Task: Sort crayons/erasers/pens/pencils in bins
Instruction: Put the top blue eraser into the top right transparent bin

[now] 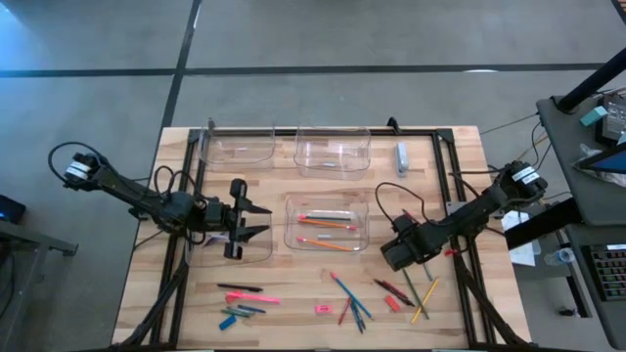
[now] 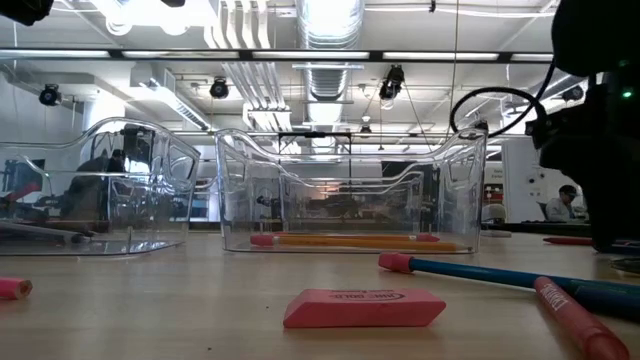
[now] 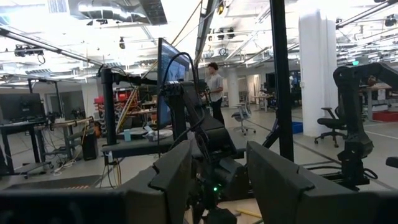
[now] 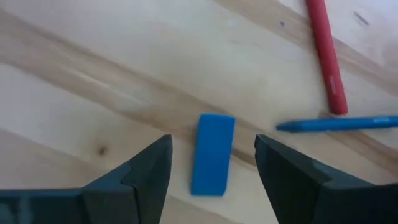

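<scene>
Right end effector (image 4: 212, 169) — astride blue eraser (image 4: 212, 154)

wooden table (image 1: 460, 147), clear bins (image 1: 333, 152), scattered pencils (image 1: 344, 290), erasers (image 1: 322, 309)

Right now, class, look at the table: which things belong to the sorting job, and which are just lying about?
Belong: four clear bins; pencils in the centre bin; blue eraser under the open right gripper; pink eraser; loose pens and crayons; left gripper, waiting at a bin.
Lying about: pale grey oblong; black frame.
</scene>
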Controlling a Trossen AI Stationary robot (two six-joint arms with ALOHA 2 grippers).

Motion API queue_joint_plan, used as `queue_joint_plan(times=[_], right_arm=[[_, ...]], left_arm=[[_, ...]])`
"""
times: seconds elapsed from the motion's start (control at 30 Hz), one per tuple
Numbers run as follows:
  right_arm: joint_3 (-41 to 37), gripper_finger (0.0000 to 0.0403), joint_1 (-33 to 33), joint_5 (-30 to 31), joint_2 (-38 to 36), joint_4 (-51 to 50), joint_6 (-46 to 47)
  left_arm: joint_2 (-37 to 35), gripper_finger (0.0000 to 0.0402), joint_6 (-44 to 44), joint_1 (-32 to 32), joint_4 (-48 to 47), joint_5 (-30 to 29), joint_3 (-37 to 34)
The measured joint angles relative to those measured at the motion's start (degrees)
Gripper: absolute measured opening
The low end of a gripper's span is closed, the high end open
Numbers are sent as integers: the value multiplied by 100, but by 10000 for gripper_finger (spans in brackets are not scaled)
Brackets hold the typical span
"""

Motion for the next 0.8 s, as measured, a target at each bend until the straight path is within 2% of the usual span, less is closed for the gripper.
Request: queue_joint_plan(times=[0.57,0.8], right_arm=[[-18,219,2,69,-109,-598,-63],[-239,219,2,23,-120,-278,26]], left_arm=[[-2,140,4,0,3,0,0],[4,140,4,0,3,0,2]])
